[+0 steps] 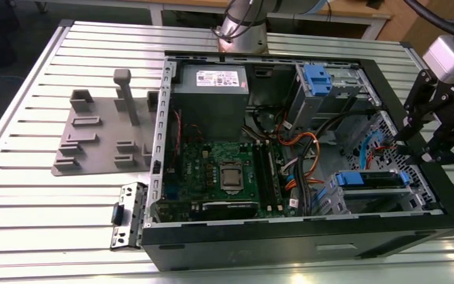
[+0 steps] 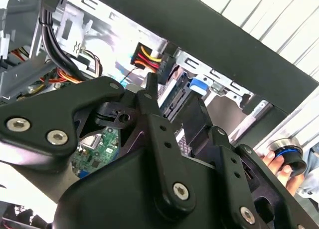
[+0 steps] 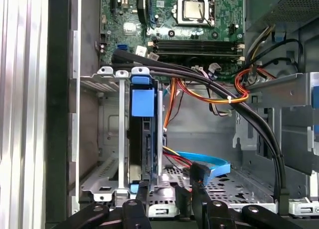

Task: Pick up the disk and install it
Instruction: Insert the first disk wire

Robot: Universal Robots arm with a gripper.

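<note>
On a ribbed metal tabletop (image 1: 22, 195), the open computer case (image 1: 306, 248) lies on its side, the disk (image 1: 371, 180) sitting in its drive cage at lower right of the exterior view. My gripper (image 1: 436, 155) hangs just beside it, at the case's edge; its fingers (image 3: 141, 196) are partly open. My worry: the cables (image 3: 214, 97) draped near the cage could snag if I push further.

disk (image 3: 145, 139): mostly hidden in drive cage (image 3: 119, 139) | fingers (image 3: 142, 196): bases cut off at frame edge
</note>
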